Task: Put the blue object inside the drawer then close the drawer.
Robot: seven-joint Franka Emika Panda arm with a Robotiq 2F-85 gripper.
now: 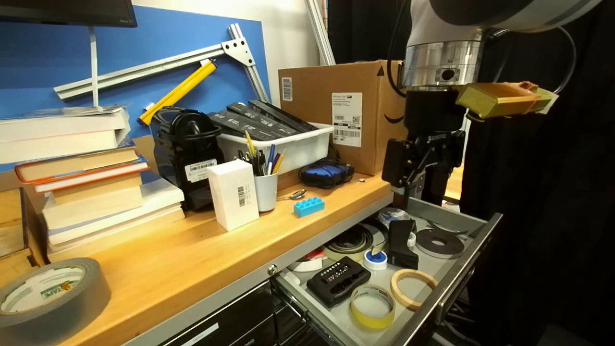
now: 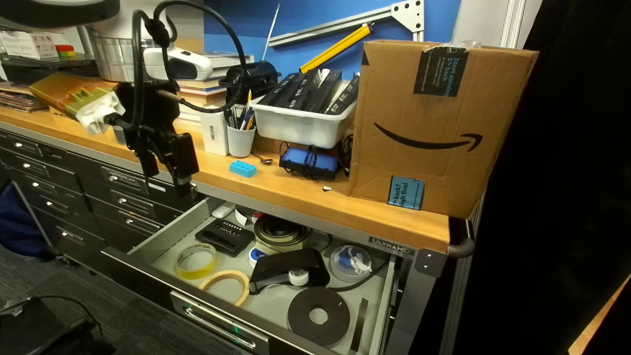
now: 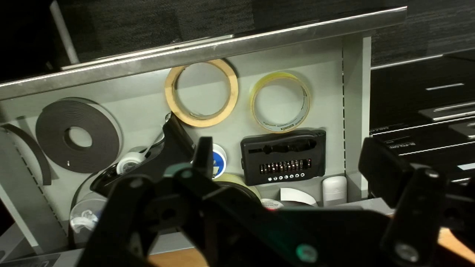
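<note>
Blue toy brick [image 1: 309, 206] on the wooden bench [image 1: 192, 262], across from the pincer [image 2: 166, 180] and well apart from it. Jaws wide apart, with nothing between. Below the pincer, the pulled-out drawer [image 3: 278, 43], with yellow tape [image 1: 372, 321] and a black case [image 3: 284, 157] inside. Step in hand, judging by this: reaching into the drawer, not yet done. Next, probably: line up over the drawer, go down clear of the black case, and pinch.
</note>
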